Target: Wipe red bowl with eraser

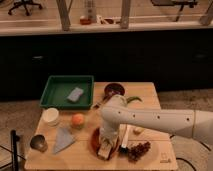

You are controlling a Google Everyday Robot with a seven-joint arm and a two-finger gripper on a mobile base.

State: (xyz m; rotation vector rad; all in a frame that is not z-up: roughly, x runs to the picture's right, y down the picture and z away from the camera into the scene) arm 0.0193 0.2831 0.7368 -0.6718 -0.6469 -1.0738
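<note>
The red bowl (pixel 94 138) sits at 6 o'clock on the bench (pixel 145 95). The claw (pixel 106 146), its arm coming in from 3 o'clock, is down inside the bowl, pinching the eraser (pixel 104 151).

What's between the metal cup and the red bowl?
A grey-blue cloth lies between the metal cup and the red bowl, as the camera view shows. The gripper is down in the red bowl.

Pale pincer (pixel 107 146) in orange-red bowl (pixel 95 139), seemingly.
</note>
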